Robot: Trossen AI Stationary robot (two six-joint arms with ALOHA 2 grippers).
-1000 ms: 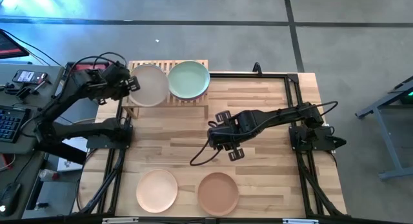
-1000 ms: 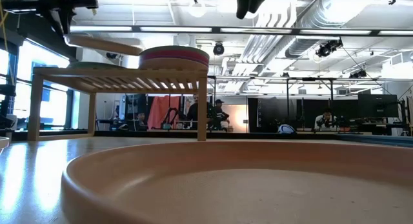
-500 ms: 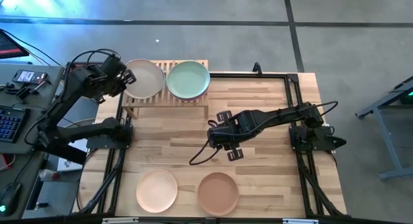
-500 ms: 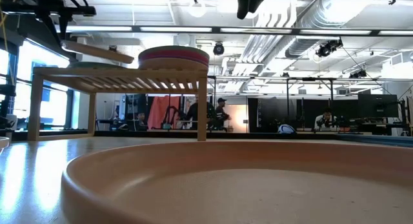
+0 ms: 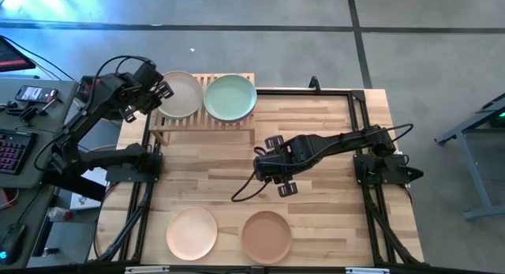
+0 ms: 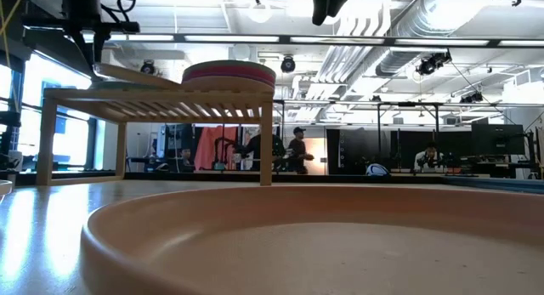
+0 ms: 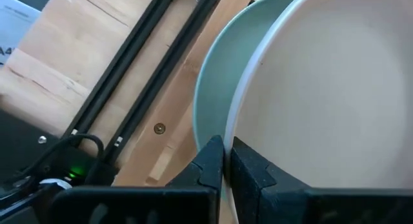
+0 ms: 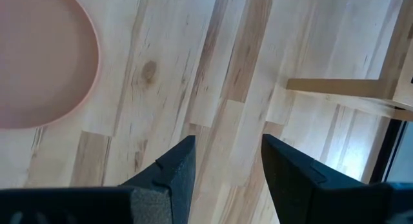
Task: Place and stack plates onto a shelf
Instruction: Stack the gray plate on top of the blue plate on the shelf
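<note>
Stacking step: left claw [image 7: 222, 161], pinched tight on the round matte cream plate [image 5: 179, 94], tilts it over the slatted light-wood shelf [image 5: 237, 120] at eleven o'clock. Next: lower flat, release. Right claw [image 8: 222, 166] gapes empty, mid-table.

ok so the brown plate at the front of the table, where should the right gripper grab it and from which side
By its raised rim. The brown plate lies flat on the table, shallow and round, so only the upturned edge gives the fingers a bite: one inside, one outside. The right gripper, open, hangs over mid-table, so probably the far edge, nearest it, coming down from above. The peach plate sits beside, apart, so it shouldn't interfere.
</note>
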